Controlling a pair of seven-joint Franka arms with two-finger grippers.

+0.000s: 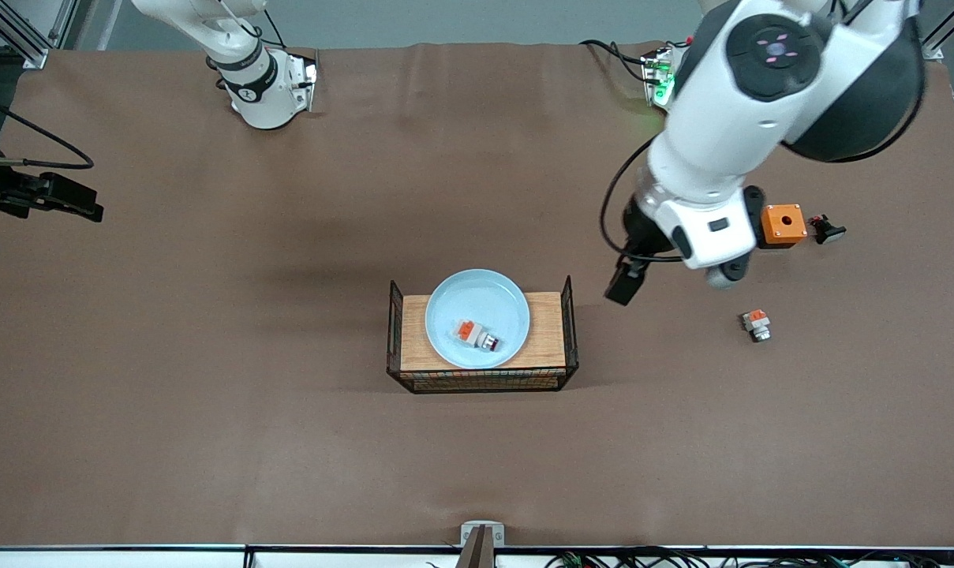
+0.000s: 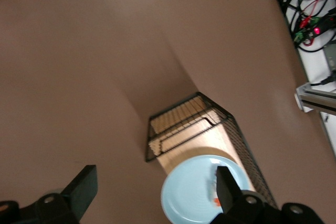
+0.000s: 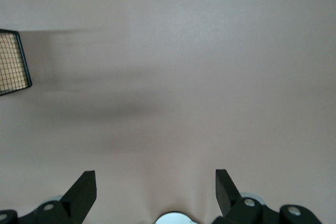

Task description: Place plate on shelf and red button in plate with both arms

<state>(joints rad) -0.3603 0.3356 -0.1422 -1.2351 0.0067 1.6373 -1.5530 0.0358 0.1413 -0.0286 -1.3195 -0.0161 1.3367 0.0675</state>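
Observation:
The pale blue plate (image 1: 477, 304) lies on a wooden rack with black wire ends (image 1: 548, 331) in the middle of the table. The red button (image 1: 477, 335), white and orange with a dark red cap, lies in the plate. My left gripper (image 1: 628, 278) hangs open over bare table, beside the rack toward the left arm's end. In the left wrist view the left gripper (image 2: 155, 176) is empty, with the plate (image 2: 191, 195) and rack (image 2: 181, 119) ahead; one finger (image 2: 226, 187) hides most of the red button (image 2: 216, 201). My right gripper (image 1: 82, 202) (image 3: 156, 178) is open and empty over the table's right-arm end.
An orange box with a round hole (image 1: 783, 224), a small black part (image 1: 826, 229) and a white-and-orange part (image 1: 756, 323) lie toward the left arm's end. One corner of the rack (image 3: 11, 61) shows in the right wrist view.

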